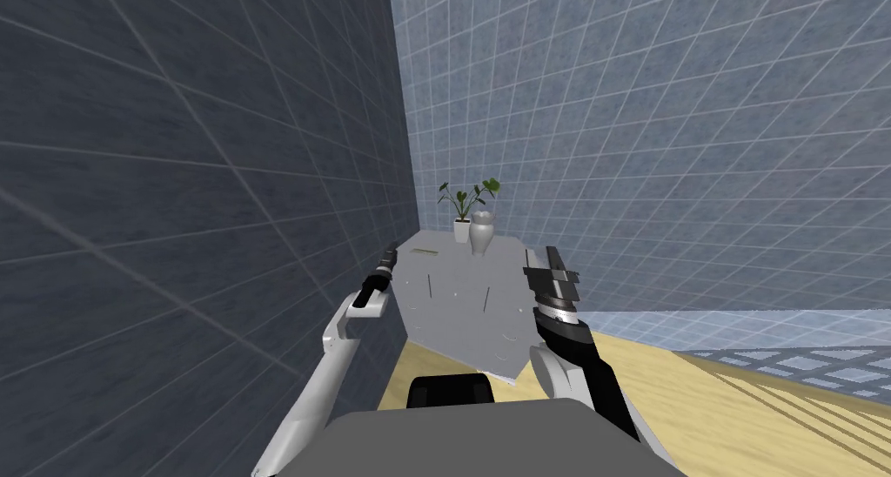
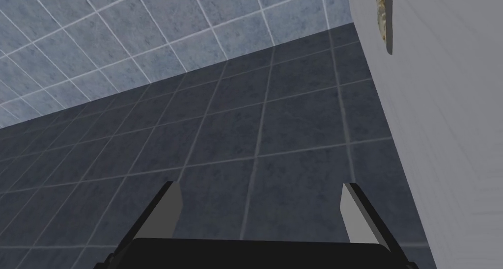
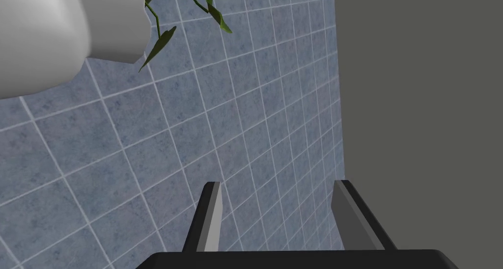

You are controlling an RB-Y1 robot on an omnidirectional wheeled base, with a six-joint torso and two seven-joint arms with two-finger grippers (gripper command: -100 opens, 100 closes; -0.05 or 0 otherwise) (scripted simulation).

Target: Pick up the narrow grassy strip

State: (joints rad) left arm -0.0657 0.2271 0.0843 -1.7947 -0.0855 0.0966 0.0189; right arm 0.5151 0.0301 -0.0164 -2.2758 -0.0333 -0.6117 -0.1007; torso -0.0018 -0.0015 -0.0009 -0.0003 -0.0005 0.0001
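Left gripper (image 1: 389, 256) is spread wide, held forward at the grey cabinet's (image 1: 461, 311) left edge beside the dark wall (image 1: 174, 193). The narrow grassy strip (image 1: 424, 252) lies on the cabinet top just beyond it. Right gripper (image 1: 546, 267), also spread, is raised at the right edge.

The desk (image 1: 461, 315) sits mid-frame in the head view, its left side along the wall (image 1: 174, 193). The grassy strip (image 1: 424, 252) lies on the desk's upper left part, close to that wall. The potted plant (image 1: 462, 215) stands at the desk's top end, the vase (image 1: 481, 235) just lower right of it. My left tool (image 1: 388, 256) is just left of the strip; my right tool (image 1: 541, 258) is right of the vase.
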